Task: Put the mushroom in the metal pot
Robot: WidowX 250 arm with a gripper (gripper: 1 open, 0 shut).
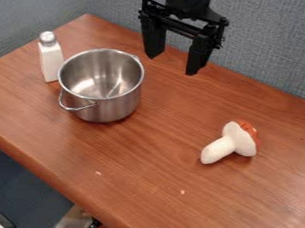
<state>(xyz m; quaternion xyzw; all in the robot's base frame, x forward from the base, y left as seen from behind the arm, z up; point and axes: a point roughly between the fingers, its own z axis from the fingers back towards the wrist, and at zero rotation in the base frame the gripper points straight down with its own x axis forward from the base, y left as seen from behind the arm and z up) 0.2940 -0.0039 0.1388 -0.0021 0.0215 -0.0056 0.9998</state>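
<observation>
Hand (177, 60) hangs open above table (150, 176), bottle (49, 57) beside pot (100, 84).

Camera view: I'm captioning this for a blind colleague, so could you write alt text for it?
A toy mushroom lies on its side on a wooden table, to the right of an empty metal pot. The robot's open tool hangs above the table's far edge, holding nothing. A small white bottle stands just left of the pot.
</observation>
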